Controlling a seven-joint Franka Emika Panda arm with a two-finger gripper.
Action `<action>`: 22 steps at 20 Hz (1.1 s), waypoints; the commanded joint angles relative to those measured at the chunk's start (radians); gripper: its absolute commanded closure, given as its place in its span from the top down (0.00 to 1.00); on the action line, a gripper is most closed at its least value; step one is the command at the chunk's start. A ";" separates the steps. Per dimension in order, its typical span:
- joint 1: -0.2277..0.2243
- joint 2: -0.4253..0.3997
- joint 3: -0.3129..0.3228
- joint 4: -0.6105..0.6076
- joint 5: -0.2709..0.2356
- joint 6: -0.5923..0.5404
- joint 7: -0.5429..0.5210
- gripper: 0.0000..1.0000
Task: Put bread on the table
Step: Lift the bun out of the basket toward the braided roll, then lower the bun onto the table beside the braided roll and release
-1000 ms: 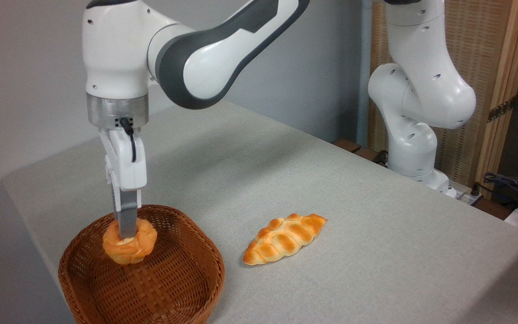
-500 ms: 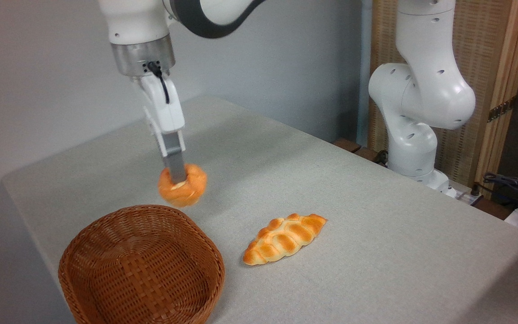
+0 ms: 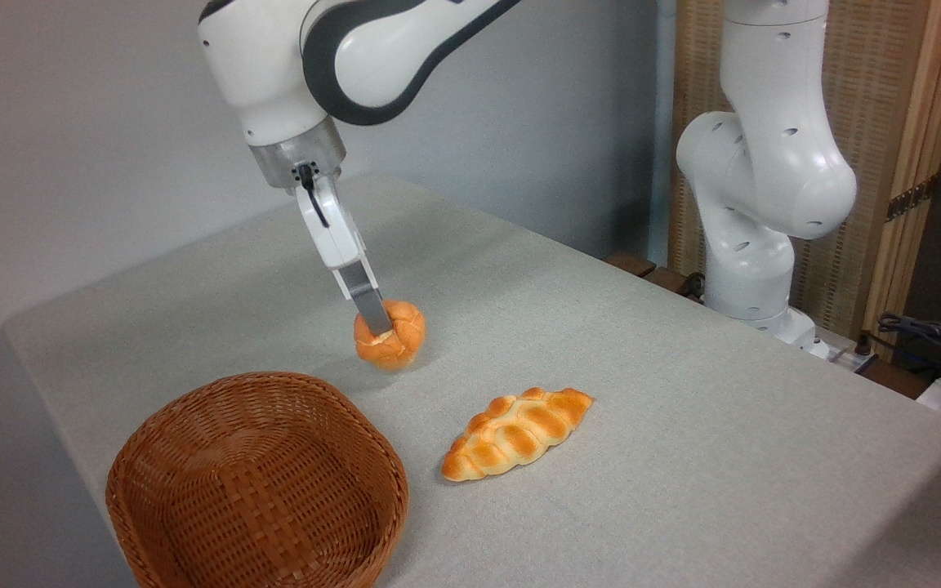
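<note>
- Gripper (image 3: 381, 331) pinches the round knotted bun (image 3: 390, 335) near its top; only one finger shows clearly, tilted, tip pressed into the crust.
- Bun hangs at or just above the table (image 3: 642, 359); a small shadow sits directly beneath it, and I cannot tell whether it touches the cloth.
- Risk: the grip is off-centre on a soft bun. If the fingers part while it is not yet resting, it may drop and roll, being round.
- Risk: pressing lower could squash the bun against the cloth or drag the weave.
- Wicker basket (image 3: 258, 482) lies below-left of the gripper, nearer the camera, empty; a rolling bun could run against its rim.
- Braided oval loaf (image 3: 517, 431) lies below-right, apart from the bun; a sideways retreat could nudge it.
</note>
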 commanded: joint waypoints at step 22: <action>0.192 -0.013 0.013 0.293 -0.085 -0.160 -0.126 1.00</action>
